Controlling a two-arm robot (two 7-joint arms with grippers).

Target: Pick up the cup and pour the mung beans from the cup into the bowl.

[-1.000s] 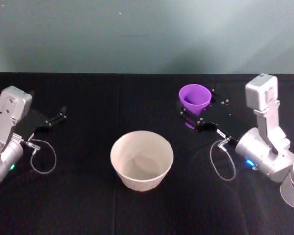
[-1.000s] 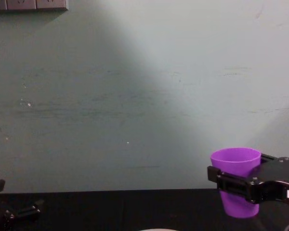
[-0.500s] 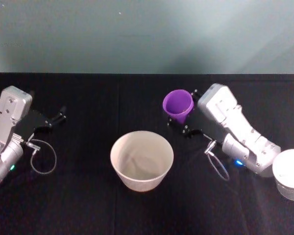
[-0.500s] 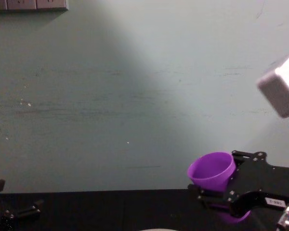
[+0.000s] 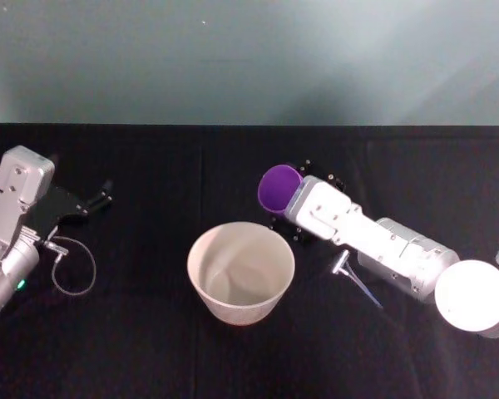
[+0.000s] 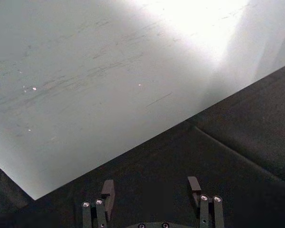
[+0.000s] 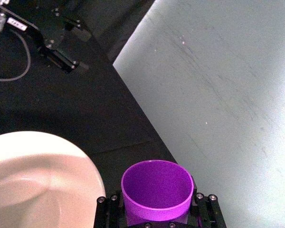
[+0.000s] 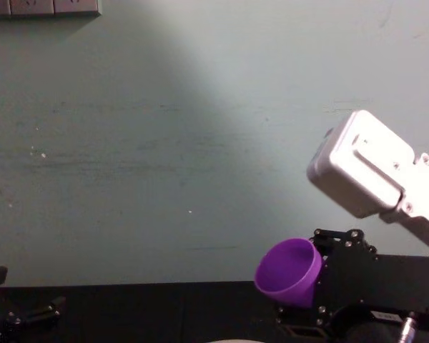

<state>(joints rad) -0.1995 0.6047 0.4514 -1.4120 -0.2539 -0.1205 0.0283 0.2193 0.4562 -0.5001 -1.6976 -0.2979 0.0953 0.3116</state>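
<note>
cup (image 5: 277, 187) purple | bowl (image 5: 237, 309) cream-white | tbl (image 5: 133, 349) black | wall (image 5: 233, 58) pale teal | R arm (image 5: 374, 241) silver-white

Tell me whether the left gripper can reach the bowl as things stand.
Probably yes: only open table lies between the left gripper and the bowl; the right gripper, holding the cup, crowds only its far right rim.

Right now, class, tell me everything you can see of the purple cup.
The cup is small and bright purple. It looks like smooth plastic, has no handle and narrows toward its base. The right claw clamps it from both sides below the rim, off the table. The cup is tipped, with its mouth leaning to the robot's left, toward the white bowl. It sits just beyond the bowl's far right rim without touching it. Its inside looks plain purple.
</note>
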